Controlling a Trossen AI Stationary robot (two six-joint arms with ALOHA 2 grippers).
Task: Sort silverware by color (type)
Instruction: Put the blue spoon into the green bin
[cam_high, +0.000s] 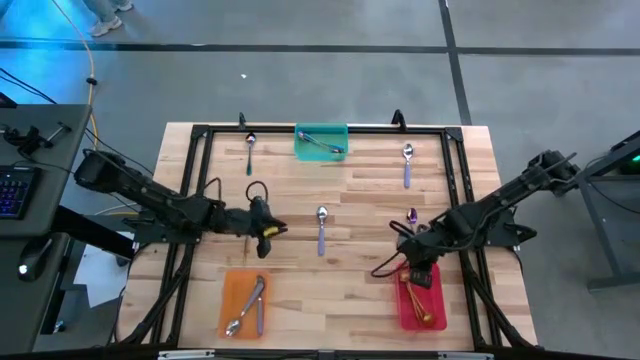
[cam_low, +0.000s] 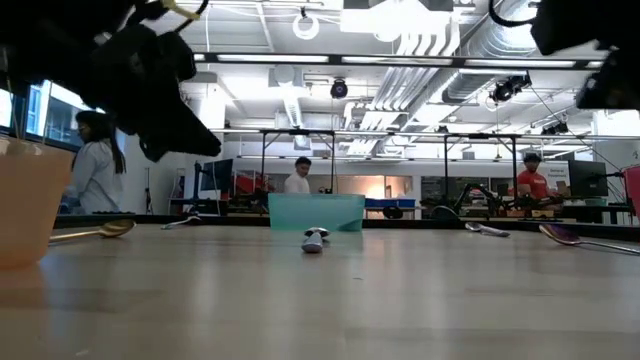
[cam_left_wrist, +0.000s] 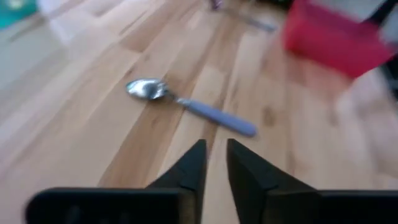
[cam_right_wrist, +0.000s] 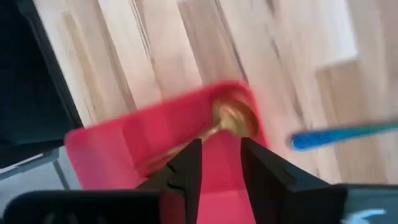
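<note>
A silver spoon with a lavender handle (cam_high: 321, 229) lies flat mid-table, ahead of my left gripper (cam_high: 268, 229), which is open by a narrow gap and empty. The left wrist view shows that spoon (cam_left_wrist: 186, 106) beyond the fingertips (cam_left_wrist: 214, 155). My right gripper (cam_high: 419, 258) is open over the far end of the red tray (cam_high: 420, 312). A gold spoon (cam_right_wrist: 233, 119) lies in that tray (cam_right_wrist: 118, 149) under the fingers. A purple spoon (cam_high: 412, 216) lies just beyond the right gripper, its blue handle (cam_right_wrist: 342, 134) on the wood.
An orange tray (cam_high: 232, 297) near the front edge holds silver spoons. A teal tray (cam_high: 321, 131) at the far edge holds an iridescent spoon. Loose spoons lie at far left (cam_high: 250, 150) and far right (cam_high: 407, 165). A black frame (cam_high: 200, 132) borders the table. People stand in the room behind (cam_low: 95, 170).
</note>
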